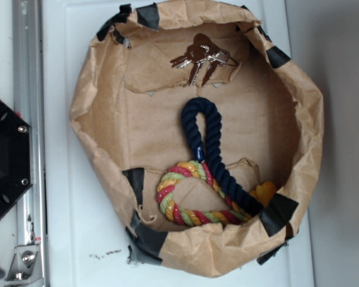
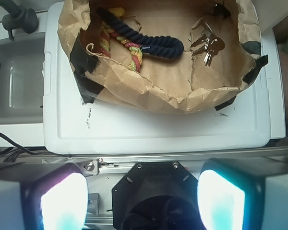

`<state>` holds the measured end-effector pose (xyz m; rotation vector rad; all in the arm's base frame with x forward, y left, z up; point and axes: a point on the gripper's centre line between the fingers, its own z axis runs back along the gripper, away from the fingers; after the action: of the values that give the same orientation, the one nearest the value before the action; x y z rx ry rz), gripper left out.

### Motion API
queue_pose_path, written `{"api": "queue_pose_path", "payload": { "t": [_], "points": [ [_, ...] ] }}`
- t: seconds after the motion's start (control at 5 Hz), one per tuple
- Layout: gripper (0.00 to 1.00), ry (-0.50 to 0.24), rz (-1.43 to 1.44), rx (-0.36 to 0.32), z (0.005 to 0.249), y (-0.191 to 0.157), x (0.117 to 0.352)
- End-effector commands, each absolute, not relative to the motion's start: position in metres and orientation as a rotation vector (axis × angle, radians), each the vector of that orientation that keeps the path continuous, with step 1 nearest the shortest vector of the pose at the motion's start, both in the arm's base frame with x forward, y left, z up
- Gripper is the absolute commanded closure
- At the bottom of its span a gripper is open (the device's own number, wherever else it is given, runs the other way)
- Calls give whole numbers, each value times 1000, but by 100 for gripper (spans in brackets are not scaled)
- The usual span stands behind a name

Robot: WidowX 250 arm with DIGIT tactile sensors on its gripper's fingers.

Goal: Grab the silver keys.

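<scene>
Well, the brown paper basket has a crumpled, turned-up rim all round, patched with black tape at several spots, and it sits on a white lid-like surface with bare white margin around it. Inside, the paper floor lies open in the middle. The silver keys rest fanned out on a raised paper fold close to one wall of the basket, apart from everything else. The navy blue rope loops across the centre, its curved end pointing toward the keys with a clear strip of paper between them. Its other end runs over the multicoloured rope ring, touching it, near the opposite wall. A small orange object peeks out beside the rope there; I cannot tell what it is.

My pincer hangs outside the basket, back over the metal rail and black base plate, facing the basket's near rim. My two fingers stand spread wide at either side of the wrist view, pinching nothing.
</scene>
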<state>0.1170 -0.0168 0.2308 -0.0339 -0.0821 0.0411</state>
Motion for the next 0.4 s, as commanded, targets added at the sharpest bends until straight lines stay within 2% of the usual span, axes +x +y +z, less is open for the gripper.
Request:
{"api": "queue_pose_path", "payload": {
  "t": [0.0, 0.2],
  "points": [
    [0, -388, -82, -69, 192, -15, 210],
    [0, -375, -119, -64, 170, 13, 230]
  ]
}}
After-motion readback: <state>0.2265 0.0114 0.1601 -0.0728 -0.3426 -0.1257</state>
